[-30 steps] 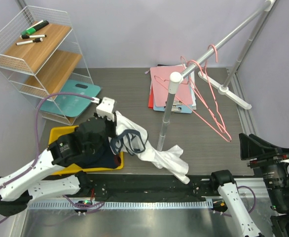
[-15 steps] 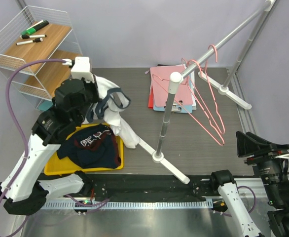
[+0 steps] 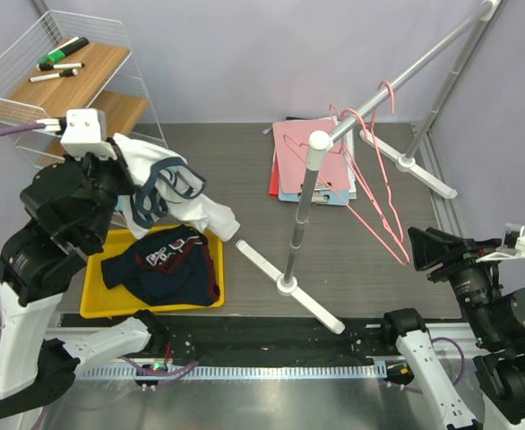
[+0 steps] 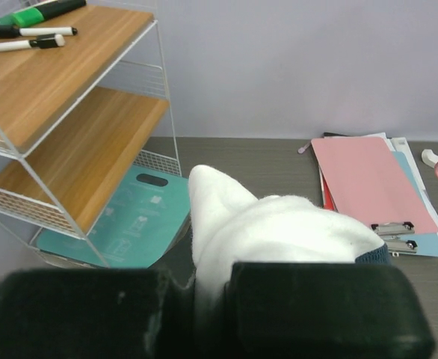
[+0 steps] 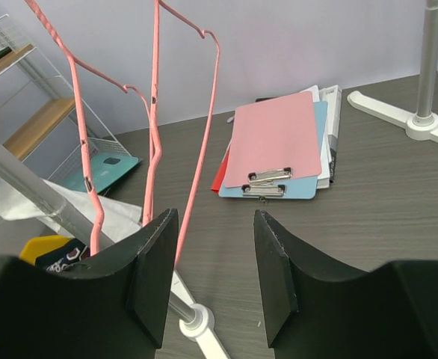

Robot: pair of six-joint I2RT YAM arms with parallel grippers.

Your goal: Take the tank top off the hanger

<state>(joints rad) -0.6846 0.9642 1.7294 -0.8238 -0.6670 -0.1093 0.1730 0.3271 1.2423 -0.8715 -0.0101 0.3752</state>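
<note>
My left gripper (image 3: 124, 152) is shut on the white tank top with navy trim (image 3: 168, 188) and holds it raised over the table's left side, free of the hangers. In the left wrist view the white cloth (image 4: 279, 228) bulges out from between the closed fingers (image 4: 324, 307). Pink wire hangers (image 3: 379, 193) hang bare on the metal rail (image 3: 397, 76), and they also show in the right wrist view (image 5: 153, 127). My right gripper (image 5: 213, 280) is open and empty at the right, just short of the hangers.
A yellow tray (image 3: 101, 300) holds a dark navy garment (image 3: 168, 269). The rail's white stand foot (image 3: 285, 285) crosses the table centre. Clipboards (image 3: 312, 161) lie at the back. A wire shelf (image 3: 61, 98) with markers and a teal scale (image 3: 150, 166) stand at the left.
My left gripper has swung up and to the back left, carrying the tank top away from the rail stand. The right arm has shifted slightly toward the hangers.
</note>
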